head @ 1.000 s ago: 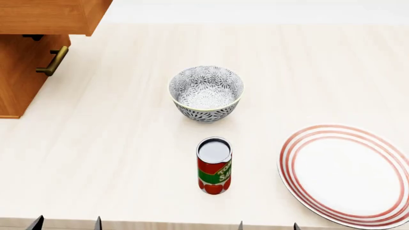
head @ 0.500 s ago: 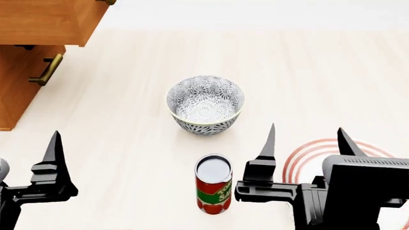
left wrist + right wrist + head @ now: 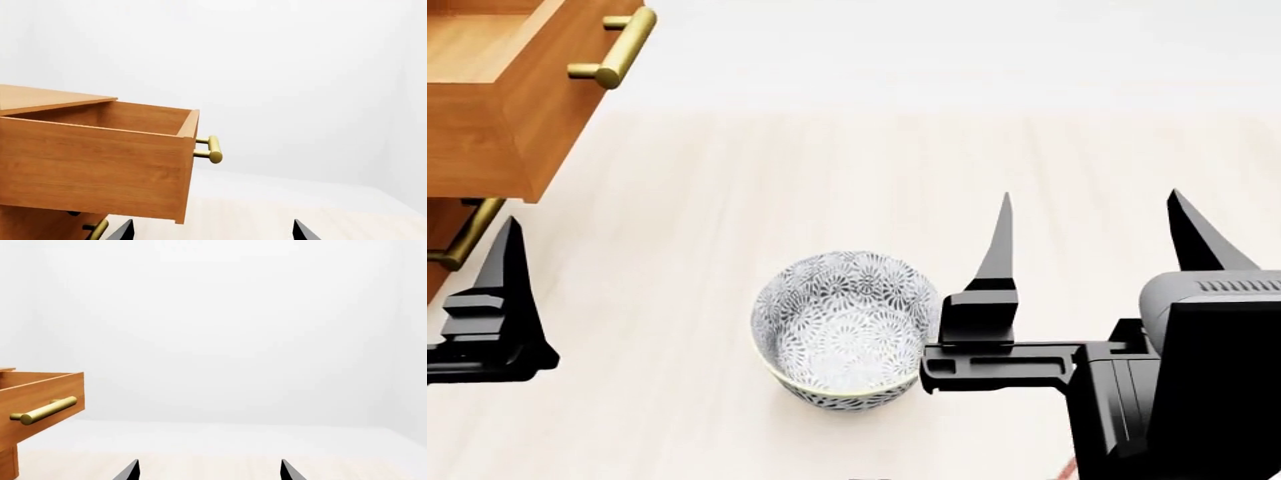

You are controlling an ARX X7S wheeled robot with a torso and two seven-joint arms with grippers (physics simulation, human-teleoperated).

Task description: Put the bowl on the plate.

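The bowl (image 3: 845,342), grey-and-white floral with a pale rim, stands upright on the light wooden table low in the head view. My right gripper (image 3: 1089,200) hovers just right of it, open and empty, its left finger (image 3: 998,260) close beside the bowl's rim. The plate is almost wholly hidden under the right arm; only a thin red arc (image 3: 1076,468) shows. Of my left gripper, one finger (image 3: 505,290) shows at the left edge, well apart from the bowl. In the wrist views the left gripper (image 3: 212,225) and the right gripper (image 3: 209,462) are open over bare table.
A wooden cabinet at the far left has its top drawer (image 3: 507,90) pulled out, brass handle (image 3: 614,48) toward the table. A lower drawer handle (image 3: 461,250) sits behind my left finger. The drawer also shows in the wrist views (image 3: 93,165) (image 3: 40,400).
The head view has swung farther over the table, so the bowl sits lower in it and the can has dropped out. Both grippers have risen and moved forward; the right one now flanks the bowl.
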